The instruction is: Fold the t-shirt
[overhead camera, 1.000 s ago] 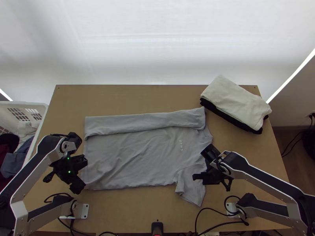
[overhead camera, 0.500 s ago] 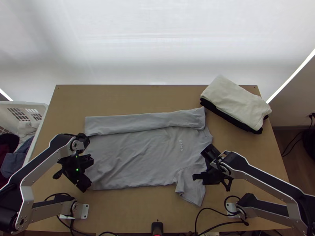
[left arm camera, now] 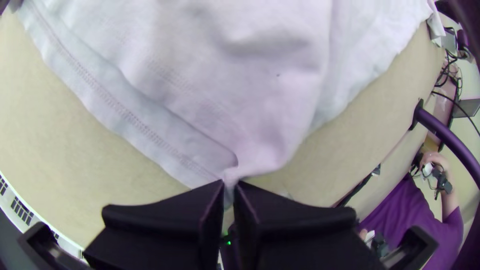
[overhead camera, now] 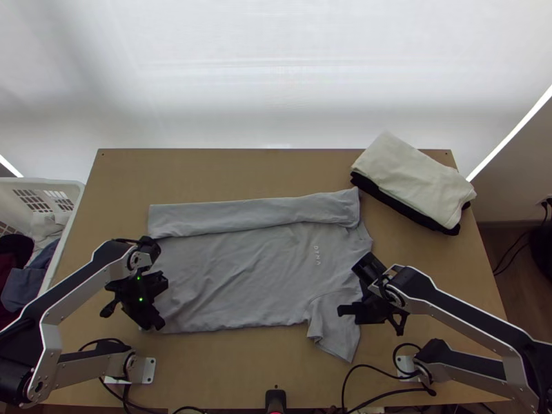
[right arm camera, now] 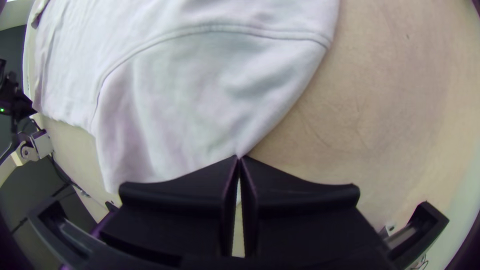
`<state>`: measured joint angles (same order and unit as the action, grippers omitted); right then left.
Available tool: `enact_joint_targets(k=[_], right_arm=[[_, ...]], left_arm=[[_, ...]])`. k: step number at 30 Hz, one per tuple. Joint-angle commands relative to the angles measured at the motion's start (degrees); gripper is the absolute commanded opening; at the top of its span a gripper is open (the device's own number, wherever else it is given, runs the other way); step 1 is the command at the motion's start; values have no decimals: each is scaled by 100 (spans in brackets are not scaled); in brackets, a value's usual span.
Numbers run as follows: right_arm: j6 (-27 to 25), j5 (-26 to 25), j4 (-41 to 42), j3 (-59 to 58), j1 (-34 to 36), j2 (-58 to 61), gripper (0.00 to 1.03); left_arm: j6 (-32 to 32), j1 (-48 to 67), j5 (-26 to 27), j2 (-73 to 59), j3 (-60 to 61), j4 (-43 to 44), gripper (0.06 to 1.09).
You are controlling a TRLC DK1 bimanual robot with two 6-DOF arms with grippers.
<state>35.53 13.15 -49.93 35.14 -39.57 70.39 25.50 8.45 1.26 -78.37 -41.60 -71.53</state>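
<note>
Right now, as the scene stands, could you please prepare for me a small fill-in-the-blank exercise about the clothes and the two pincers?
The left pincer grips the t-shirt at a corner of its stitched bottom ____.
The right pincer is closed on the edge of the t-shirt's ____.
In the stack, the cream cloth lies on top of the ____ cloth.
In the top view, the white basket is at the table's ____ side.

Missing words: hem; sleeve; black; left.

Top view steeply down from high over the table point(overhead camera: 228, 372), wrist views close, both facing the t-shirt point(overhead camera: 255, 276)
</note>
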Motion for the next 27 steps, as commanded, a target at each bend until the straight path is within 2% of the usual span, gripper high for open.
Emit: enact_joint_targets(k=[1, 7, 9, 14, 21, 27], right_arm=[[-90, 30, 54, -253, 55, -140, 3], [-318, -14, 19, -411, 301, -403, 3], [-398, -58, -25, -437, 354, -421, 3], [-477, -137, -87, -358, 442, -465, 3], [-485, -137, -526, 617, 459, -737, 3], [-811, -137, -869, 1224, 767, -764, 3]], left_arm=[[219, -300, 94, 155, 153, 60, 10], [852, -950, 147, 436, 153, 139, 10], [1045, -1223, 367, 428, 117, 130, 10], [1124, -1451, 525, 463, -6, 77, 10], [1045, -1460, 894, 639, -603, -98, 10], [1063, -1530, 1201, 788, -981, -221, 10]])
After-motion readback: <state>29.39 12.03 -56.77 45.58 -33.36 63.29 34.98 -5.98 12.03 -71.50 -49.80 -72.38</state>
